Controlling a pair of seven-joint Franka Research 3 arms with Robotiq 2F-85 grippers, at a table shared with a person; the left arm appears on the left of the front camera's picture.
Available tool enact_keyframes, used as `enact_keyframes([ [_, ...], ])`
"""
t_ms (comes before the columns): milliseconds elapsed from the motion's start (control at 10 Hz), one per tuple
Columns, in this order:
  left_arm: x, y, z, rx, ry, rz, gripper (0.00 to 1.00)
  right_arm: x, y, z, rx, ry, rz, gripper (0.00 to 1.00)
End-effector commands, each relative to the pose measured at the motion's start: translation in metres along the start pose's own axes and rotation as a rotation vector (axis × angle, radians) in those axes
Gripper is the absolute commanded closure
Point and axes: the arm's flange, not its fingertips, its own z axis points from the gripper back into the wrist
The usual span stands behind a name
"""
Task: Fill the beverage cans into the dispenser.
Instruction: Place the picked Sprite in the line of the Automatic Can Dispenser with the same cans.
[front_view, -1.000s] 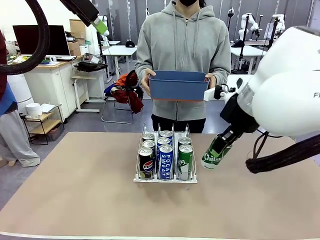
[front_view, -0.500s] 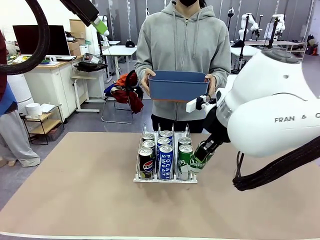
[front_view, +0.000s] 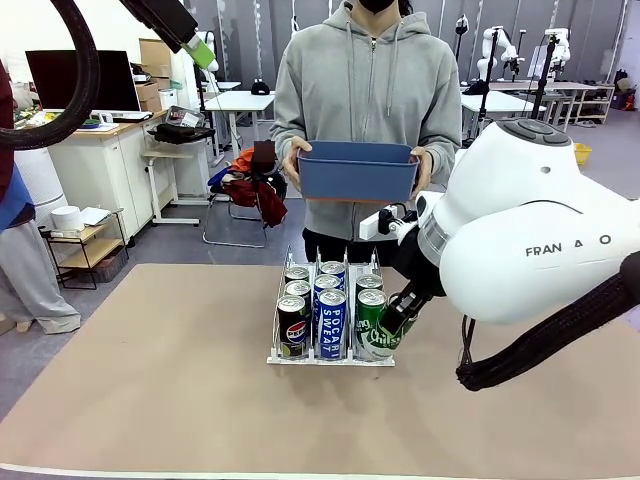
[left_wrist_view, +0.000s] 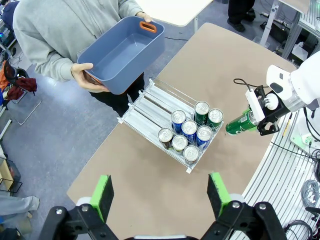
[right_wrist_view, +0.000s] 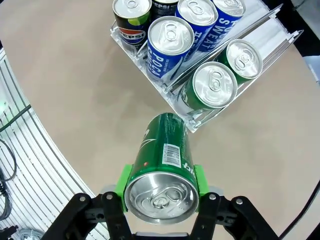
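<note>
While my right tool is clamped on a green can, gripping its sides near the top, I hold it tilted just beside the rack's near right corner, at the surface's middle. The rack holds eight cans. A smooth, rigid but dentable can likely slips if squeezed lightly, so mid-body is safest. My left tool hangs wide open, holding nothing.
</note>
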Motion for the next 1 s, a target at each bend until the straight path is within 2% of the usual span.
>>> enact_keyframes([
  [0, -0.002, 0.001, 0.001, -0.012, -0.003, 0.0, 0.0, -0.001, -0.001, 0.006, -0.006, -0.01, -0.015, 0.42],
  [600, -0.002, 0.001, 0.001, -0.012, -0.003, 0.0, 0.0, 0.026, -0.016, -0.027, -0.023, -0.041, 0.002, 0.42],
  [900, -0.002, 0.001, 0.001, -0.012, -0.003, 0.0, 0.0, 0.038, -0.029, -0.04, -0.09, -0.04, -0.011, 0.42],
])
